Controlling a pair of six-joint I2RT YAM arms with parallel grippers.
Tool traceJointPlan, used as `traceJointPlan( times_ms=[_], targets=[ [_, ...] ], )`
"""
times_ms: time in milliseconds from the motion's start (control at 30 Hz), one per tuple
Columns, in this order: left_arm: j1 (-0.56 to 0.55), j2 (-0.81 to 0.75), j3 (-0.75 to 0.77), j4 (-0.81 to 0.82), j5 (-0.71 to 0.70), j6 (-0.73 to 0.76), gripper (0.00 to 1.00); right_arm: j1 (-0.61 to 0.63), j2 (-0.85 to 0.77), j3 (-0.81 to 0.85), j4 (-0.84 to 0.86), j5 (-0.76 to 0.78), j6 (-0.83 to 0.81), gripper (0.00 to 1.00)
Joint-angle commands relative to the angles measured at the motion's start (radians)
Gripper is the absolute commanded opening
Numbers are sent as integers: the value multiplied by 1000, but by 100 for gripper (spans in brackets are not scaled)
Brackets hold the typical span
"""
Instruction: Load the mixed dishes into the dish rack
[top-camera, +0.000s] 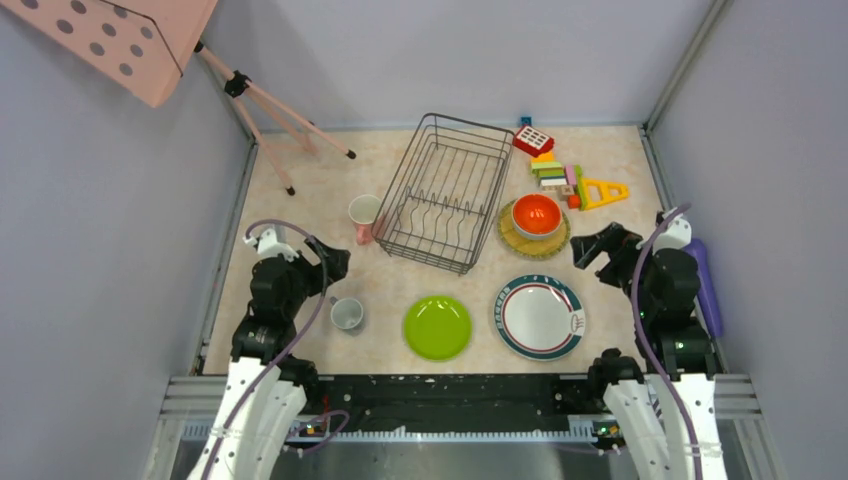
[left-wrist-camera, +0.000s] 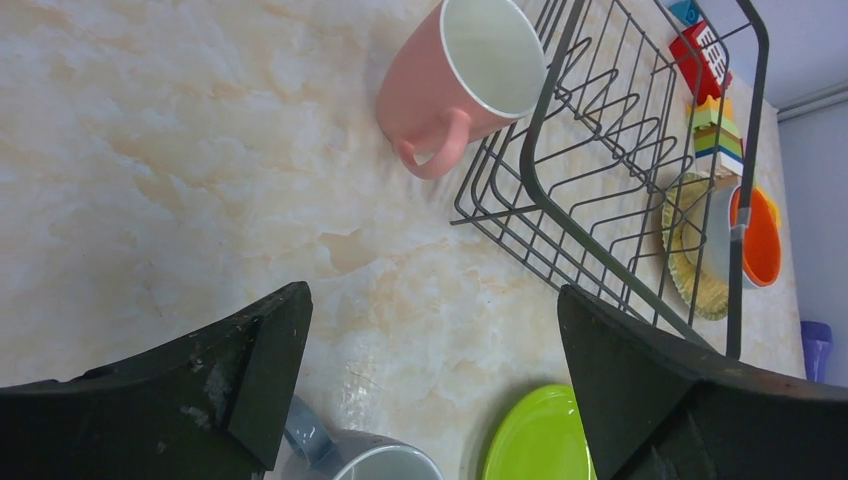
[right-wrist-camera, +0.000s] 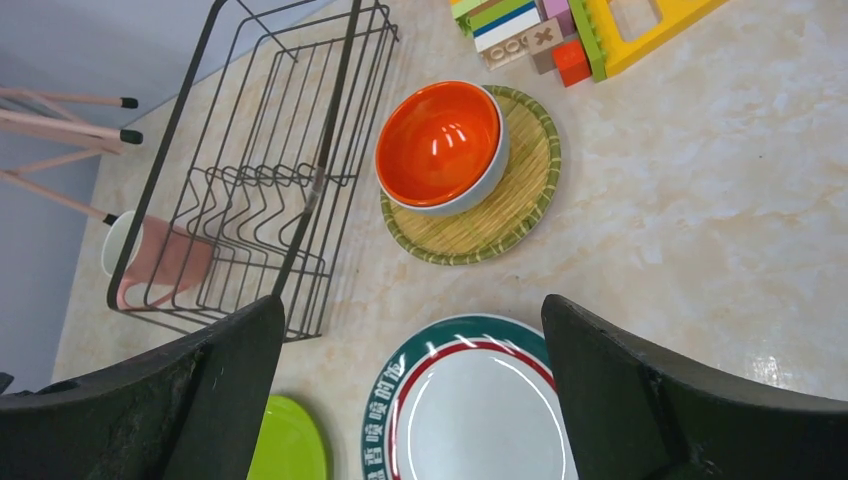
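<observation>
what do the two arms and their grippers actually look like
Both match: the left arm and right arm have white lower links near the base and black upper joints, with a lilac cable looping along each. The left gripper and right gripper each carry two matte black, wedge-shaped fingers; the left ones show light scuffs.

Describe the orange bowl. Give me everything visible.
The orange bowl is round, glossy orange inside with bright highlights, and pale whitish-grey outside. It looks like ceramic or plastic. It stands upright and empty on the round woven straw mat, set off-centre on it. It is to the right of the dish rack and apart from it, with the toy blocks beyond. Nothing but the mat touches it.
</observation>
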Motion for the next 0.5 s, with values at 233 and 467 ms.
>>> traceJointPlan(
  times_ms=[233,467],
  targets=[
    [2,36,-16,168,66,54,98,7,129,-23,131,-1,38,99],
    [2,186,11,278,37,34,94,7,333,2,248,-45,38,96]
  ],
)
